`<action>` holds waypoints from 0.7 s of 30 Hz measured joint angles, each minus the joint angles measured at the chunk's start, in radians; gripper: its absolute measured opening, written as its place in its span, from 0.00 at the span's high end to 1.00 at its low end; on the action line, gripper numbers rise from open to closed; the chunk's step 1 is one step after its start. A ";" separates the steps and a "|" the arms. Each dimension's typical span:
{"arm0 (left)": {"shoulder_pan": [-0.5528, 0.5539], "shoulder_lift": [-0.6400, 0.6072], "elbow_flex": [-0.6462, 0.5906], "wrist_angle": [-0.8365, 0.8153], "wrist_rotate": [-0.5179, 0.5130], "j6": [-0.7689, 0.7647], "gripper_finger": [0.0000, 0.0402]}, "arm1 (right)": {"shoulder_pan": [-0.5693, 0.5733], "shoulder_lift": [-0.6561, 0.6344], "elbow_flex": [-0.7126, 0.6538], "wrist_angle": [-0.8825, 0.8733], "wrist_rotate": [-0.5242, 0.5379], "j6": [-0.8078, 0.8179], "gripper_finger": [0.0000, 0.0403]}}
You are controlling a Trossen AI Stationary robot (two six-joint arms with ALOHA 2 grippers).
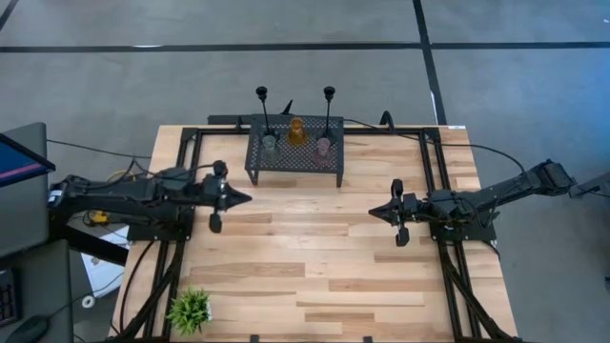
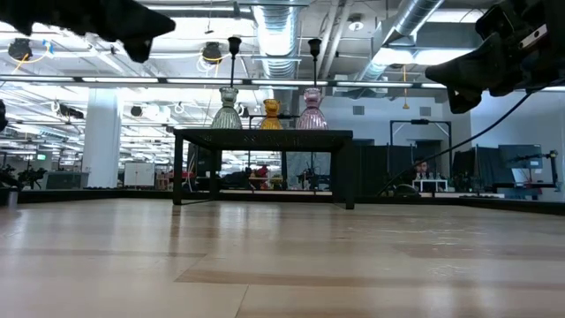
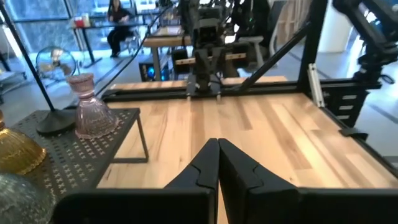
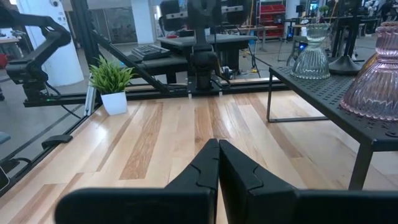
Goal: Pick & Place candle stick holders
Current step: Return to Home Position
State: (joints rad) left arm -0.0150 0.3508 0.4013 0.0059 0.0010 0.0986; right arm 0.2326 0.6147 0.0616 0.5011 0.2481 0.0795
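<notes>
Five candle stick holders stand by their bases on the black mesh stand (image 1: 295, 164) at the table's far middle: two tall black stems (image 1: 262, 100) (image 1: 329, 98), a grey-green one (image 1: 270, 145), an amber one (image 1: 296, 132) and a pink one (image 1: 323, 147). My left gripper (image 1: 246, 198) hovers shut and level at the table's left, just near and left of the stand, holding nothing. My right gripper (image 1: 374, 211) hovers shut and level at the right, also holding nothing. The pink holder (image 3: 92, 115) shows in the left wrist view, the grey-green one (image 4: 310, 57) in the right.
A small spiky green plant (image 1: 190, 309) in a white pot stands at the table's near left corner. Black frame rails (image 1: 443, 181) run along the table's left, right and far sides. Bare wood (image 1: 315, 257) lies between the arms and toward the near edge.
</notes>
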 joint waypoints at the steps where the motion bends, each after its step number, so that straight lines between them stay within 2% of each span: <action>1: -0.005 -0.028 -0.015 -0.001 0.000 0.001 0.99 | 0.000 0.000 0.000 0.000 0.000 0.000 1.00; 11: -0.024 -0.241 -0.121 0.001 0.000 -0.002 0.99 | 0.000 0.000 0.000 0.000 0.000 0.000 1.00; 21: -0.024 -0.299 -0.248 0.032 0.000 -0.010 0.99 | 0.000 0.000 0.000 0.000 0.000 0.000 1.00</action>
State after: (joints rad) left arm -0.0391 0.0517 0.1531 0.0378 0.0010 0.0887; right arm 0.2329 0.6149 0.0620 0.5011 0.2481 0.0793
